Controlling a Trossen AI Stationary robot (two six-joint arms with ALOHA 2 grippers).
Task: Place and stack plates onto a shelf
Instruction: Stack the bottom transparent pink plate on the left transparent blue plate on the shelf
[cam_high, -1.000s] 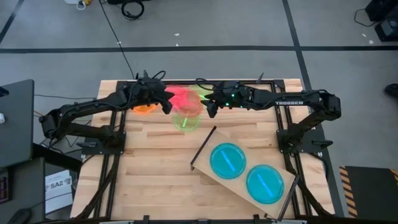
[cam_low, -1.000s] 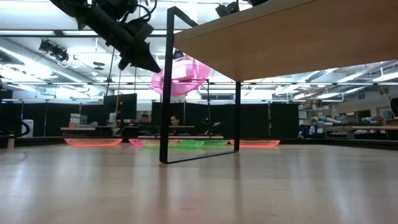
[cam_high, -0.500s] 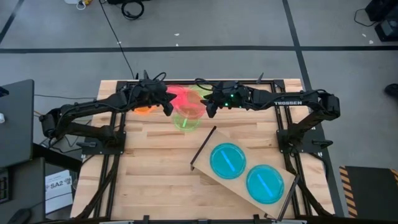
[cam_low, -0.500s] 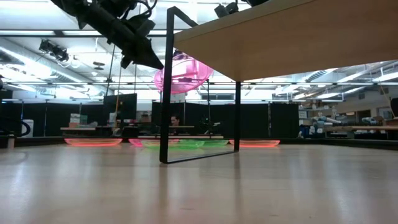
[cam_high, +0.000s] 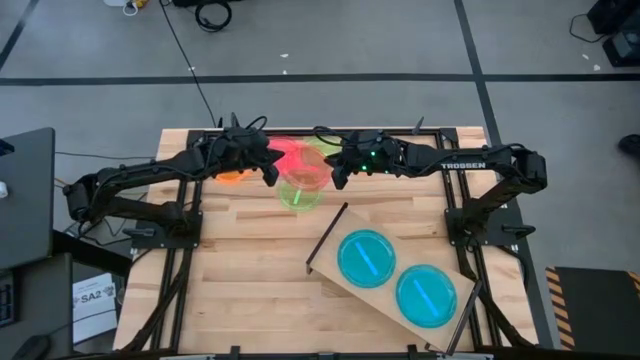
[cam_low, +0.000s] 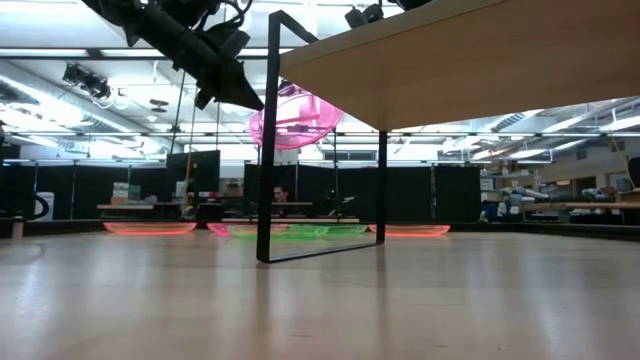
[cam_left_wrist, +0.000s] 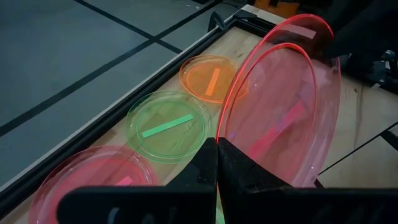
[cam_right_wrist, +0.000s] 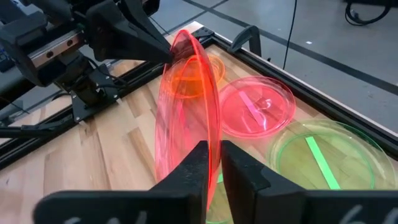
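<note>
Presently two blue plates (cam_high: 366, 257) sit on the shelf (cam_high: 330, 238); both pincers, left pincer (cam_left_wrist: 217, 148) and right pincer (cam_right_wrist: 212, 151), clamp one pink plate (cam_high: 292, 157) aloft at twelve o'clock; others remain on the worktop (cam_high: 240, 270).

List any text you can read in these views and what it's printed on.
"TROSSEN": white letters on the right arm, in the high view.
"SA2": on a white sheet at the table's left edge; its smaller print is too small to read.
Plates and shelf carry no lettering.
</note>
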